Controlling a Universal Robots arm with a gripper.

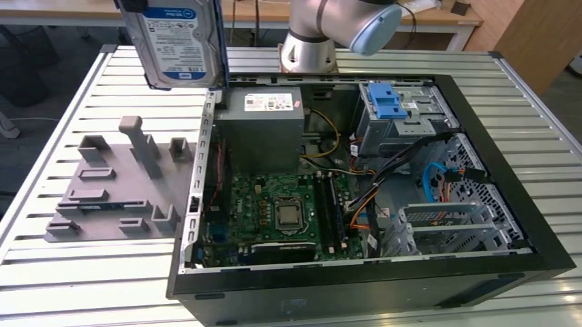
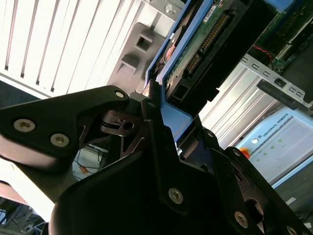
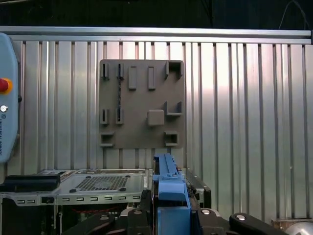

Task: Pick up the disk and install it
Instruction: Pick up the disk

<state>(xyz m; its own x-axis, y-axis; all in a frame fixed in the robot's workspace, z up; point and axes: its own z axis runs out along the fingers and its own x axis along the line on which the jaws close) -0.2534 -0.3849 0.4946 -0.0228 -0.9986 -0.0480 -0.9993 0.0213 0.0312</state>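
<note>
The disk (image 1: 177, 41), a silver hard drive with a white-and-blue label and blue side rails, hangs upright in the air above the table, at the exterior view's upper left, beside the open computer case (image 1: 509, 204). In the second wrist view my gripper (image 2: 176, 120) is shut on the disk's blue rail, with the disk's green circuit board (image 2: 205, 34) facing the camera. The first wrist view shows the blue rail (image 3: 168, 178) standing between the black fingers (image 3: 144, 205) of my gripper (image 3: 171, 208).
Inside the case are a grey power supply box (image 1: 264, 129), a motherboard (image 1: 272, 211) and a drive cage with a blue latch (image 1: 386, 102). A grey fixture plate (image 1: 118, 184) with pegs and slots lies on the slatted table (image 1: 82, 286). The arm's base (image 1: 309, 48) stands behind the case.
</note>
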